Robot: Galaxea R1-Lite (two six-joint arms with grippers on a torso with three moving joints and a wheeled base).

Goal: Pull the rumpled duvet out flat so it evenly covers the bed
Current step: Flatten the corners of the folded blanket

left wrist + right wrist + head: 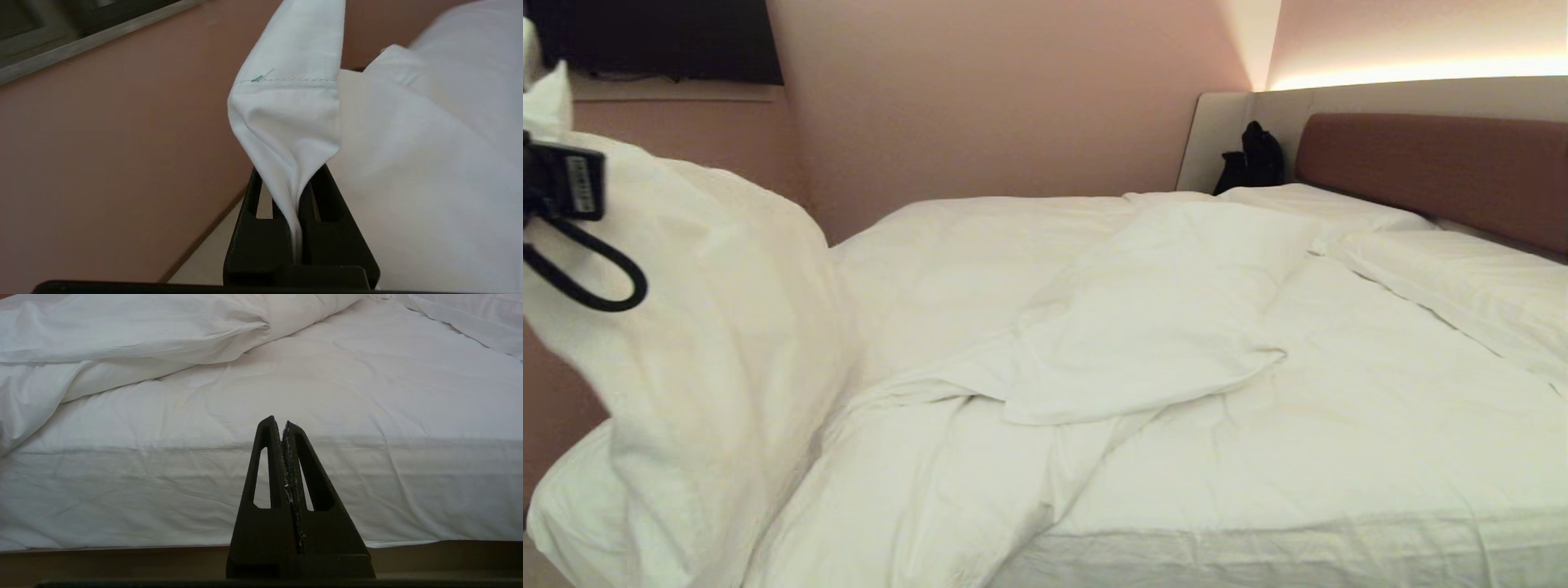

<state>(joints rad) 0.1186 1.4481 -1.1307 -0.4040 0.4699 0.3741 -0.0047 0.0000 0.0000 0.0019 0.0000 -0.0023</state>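
The left gripper [297,228] has its fingers [261,228] pinched tight on a stitched corner of the duvet [286,114], which rises out of them in a white peak against a pink wall [114,155]. In the head view that arm sits at the far left edge, with a black cable loop [592,269] hanging beside the raised cloth, and the lifted part of the duvet [711,327] stands as a tall puffy sheet over the left side of the bed [1258,563]. The right gripper [284,426] hangs low in front of the mattress side, its fingers pressed together and holding nothing, with a strip of floor [122,563] under it.

The bed's near edge is bare sheet on the right, and there is open room above it. The wall runs close along the left side. Two flat pillows [1445,278] lie by the reddish-brown headboard [1445,171], and a dark bag [1254,159] rests in the far corner.

The rest of the duvet lies bunched across the left and middle of the mattress, one flap folded back, wrinkled and uneven
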